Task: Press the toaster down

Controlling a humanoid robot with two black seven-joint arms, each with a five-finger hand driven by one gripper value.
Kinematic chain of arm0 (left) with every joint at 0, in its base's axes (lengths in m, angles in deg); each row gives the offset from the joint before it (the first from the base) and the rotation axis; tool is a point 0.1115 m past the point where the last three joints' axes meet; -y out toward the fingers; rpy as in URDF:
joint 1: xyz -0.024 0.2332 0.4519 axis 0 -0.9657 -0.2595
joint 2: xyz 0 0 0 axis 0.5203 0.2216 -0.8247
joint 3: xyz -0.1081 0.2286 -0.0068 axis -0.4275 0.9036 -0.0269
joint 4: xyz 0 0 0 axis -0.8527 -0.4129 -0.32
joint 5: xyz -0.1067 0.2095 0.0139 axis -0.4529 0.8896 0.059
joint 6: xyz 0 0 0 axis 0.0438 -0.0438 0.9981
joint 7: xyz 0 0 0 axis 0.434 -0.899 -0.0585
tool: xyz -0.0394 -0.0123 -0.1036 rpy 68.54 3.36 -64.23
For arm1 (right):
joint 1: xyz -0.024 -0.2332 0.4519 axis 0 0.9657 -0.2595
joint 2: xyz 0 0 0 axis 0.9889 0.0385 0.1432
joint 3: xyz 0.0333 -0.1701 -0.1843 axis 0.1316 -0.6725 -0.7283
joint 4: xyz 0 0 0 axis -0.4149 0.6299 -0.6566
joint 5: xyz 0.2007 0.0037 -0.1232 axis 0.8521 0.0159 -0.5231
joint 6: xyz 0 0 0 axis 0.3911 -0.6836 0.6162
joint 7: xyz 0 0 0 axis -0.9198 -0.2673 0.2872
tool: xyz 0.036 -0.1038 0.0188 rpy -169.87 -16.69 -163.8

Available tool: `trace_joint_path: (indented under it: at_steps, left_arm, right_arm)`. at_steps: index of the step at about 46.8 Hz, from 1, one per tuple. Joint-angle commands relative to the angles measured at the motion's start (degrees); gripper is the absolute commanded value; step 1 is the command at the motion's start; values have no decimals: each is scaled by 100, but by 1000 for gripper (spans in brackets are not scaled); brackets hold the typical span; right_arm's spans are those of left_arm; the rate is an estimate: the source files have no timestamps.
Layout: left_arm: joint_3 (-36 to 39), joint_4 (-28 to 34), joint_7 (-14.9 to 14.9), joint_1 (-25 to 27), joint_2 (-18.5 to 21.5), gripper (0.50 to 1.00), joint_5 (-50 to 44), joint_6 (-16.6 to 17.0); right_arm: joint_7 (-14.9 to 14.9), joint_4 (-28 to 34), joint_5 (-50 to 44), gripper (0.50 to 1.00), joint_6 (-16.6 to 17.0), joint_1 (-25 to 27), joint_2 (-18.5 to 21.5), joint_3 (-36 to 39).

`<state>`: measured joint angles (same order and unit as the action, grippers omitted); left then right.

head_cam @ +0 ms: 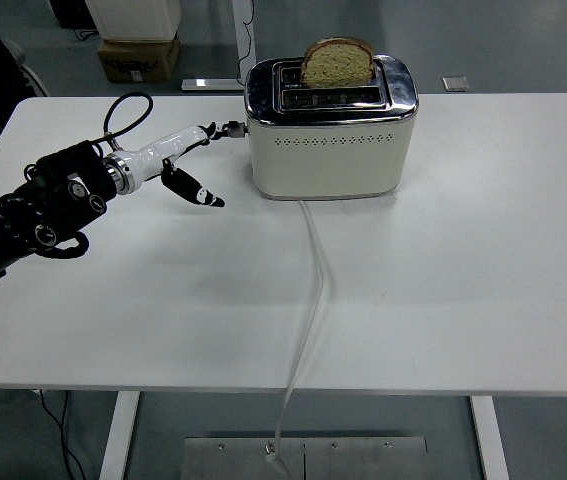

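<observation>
Approach step in hand. Left hand [185,158] open, empty, fingertips at side lever [231,128] of cream, chrome-topped toaster [330,140] standing far-centre, 1 bread slice [337,62] raised. Next: downward press on lever.

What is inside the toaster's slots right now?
One slice of bread stands in the rear slot of the toaster, its upper part sticking out. Its lower part is hidden inside. The front slot looks empty from above, though its depth is not visible.
</observation>
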<state>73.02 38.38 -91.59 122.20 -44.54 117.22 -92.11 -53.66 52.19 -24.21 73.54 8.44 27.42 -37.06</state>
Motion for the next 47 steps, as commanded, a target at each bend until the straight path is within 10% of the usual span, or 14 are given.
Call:
trace_joint_path:
  at_steps: [1, 47]
  left_arm:
    - [10, -5, 0, -10, -13, 1000, 0, -2]
    - [264, -102, 0, -317, -136, 1000, 0, -55]
  right_arm:
    - [8, 0, 0, 1000, 0, 0, 0, 1]
    - [-1, 0, 0, 1000, 0, 0, 0, 1]
